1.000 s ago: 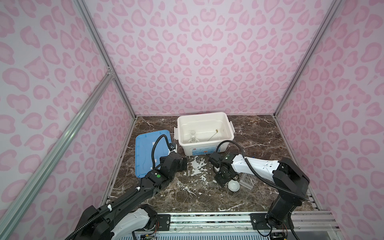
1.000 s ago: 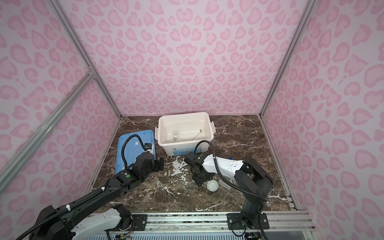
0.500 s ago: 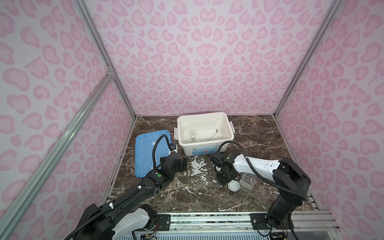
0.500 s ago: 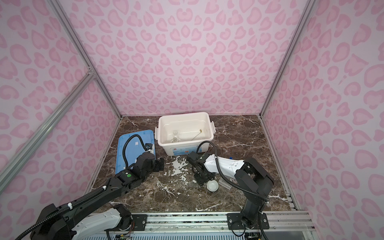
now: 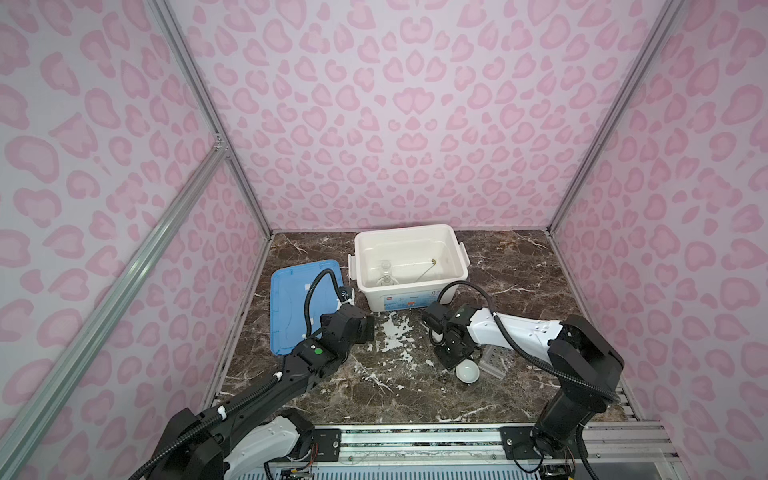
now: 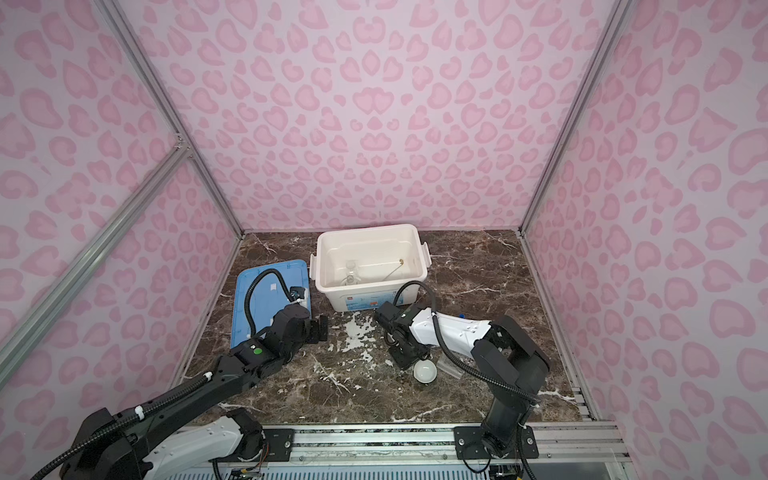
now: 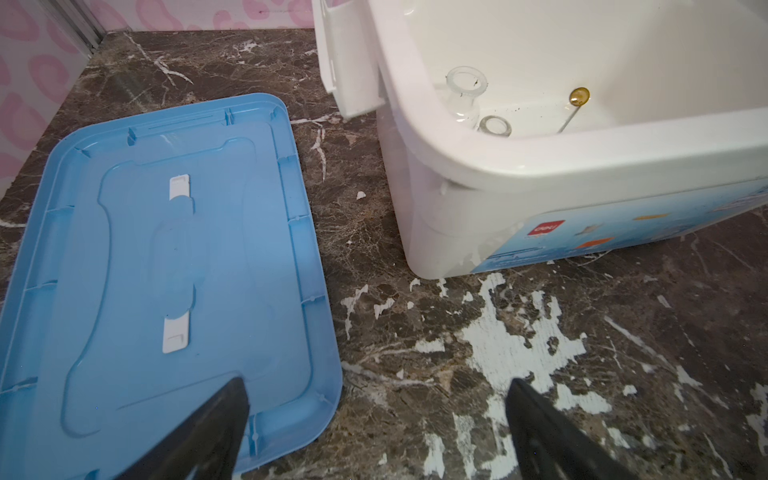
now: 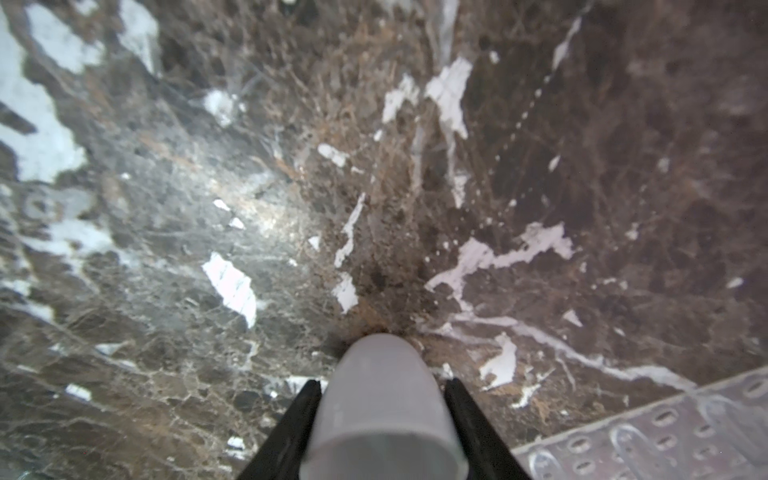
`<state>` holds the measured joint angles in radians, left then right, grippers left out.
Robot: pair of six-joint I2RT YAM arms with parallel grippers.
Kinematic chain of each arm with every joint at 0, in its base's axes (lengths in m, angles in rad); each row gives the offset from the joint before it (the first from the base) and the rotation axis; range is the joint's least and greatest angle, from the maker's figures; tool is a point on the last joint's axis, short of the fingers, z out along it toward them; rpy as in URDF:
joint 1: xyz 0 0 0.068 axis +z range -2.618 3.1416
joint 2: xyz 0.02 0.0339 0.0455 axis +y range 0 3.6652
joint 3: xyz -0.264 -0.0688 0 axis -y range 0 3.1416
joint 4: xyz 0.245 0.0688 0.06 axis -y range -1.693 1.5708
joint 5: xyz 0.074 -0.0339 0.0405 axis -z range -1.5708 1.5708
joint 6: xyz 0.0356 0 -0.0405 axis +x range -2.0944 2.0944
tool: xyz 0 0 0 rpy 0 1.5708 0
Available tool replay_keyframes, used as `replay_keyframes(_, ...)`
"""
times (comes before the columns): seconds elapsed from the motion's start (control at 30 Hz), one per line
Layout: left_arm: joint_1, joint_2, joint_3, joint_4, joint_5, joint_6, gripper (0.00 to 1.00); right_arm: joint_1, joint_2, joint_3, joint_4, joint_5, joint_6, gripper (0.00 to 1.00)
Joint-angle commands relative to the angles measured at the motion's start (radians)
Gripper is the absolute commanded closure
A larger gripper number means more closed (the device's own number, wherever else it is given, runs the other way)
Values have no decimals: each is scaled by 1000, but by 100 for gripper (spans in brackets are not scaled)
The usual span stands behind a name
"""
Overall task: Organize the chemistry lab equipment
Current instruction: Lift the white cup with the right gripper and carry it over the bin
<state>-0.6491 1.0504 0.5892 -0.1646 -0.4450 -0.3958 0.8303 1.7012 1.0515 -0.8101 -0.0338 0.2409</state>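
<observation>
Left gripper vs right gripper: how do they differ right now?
Left gripper stands wide open and empty; right gripper is closed around a white dish, fingers seemingly touching both sides.
Left gripper hangs above the table by the blue lid; right gripper sits low, beside the clear rack.
Shared: black fingers, both in front of the white box.

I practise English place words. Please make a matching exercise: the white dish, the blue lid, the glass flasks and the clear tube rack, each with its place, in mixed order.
Things: 1 white dish; 2 blue lid; 3 glass flasks; 4 tube rack.
Places: A inside the white box; B between the fingers of the right pincer; C flat on the table, left of the box; D on the table, beside the dish.
Pairs: 1-B; 2-C; 3-A; 4-D.
</observation>
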Motion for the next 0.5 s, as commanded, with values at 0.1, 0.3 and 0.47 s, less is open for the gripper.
replay_keyframes(0.1,0,-4,-1,8,-9,-8,3,2,-3,10,-15,-1,1,57)
replay_keyframes(0.3,1,-6,-3,8,-9,-10,3,2,-7,55,-36,-18,-16,58)
replay_keyframes(0.47,0,-10,-10,9,-18,-14,3,-1,-18,147,-84,-10,-49,61)
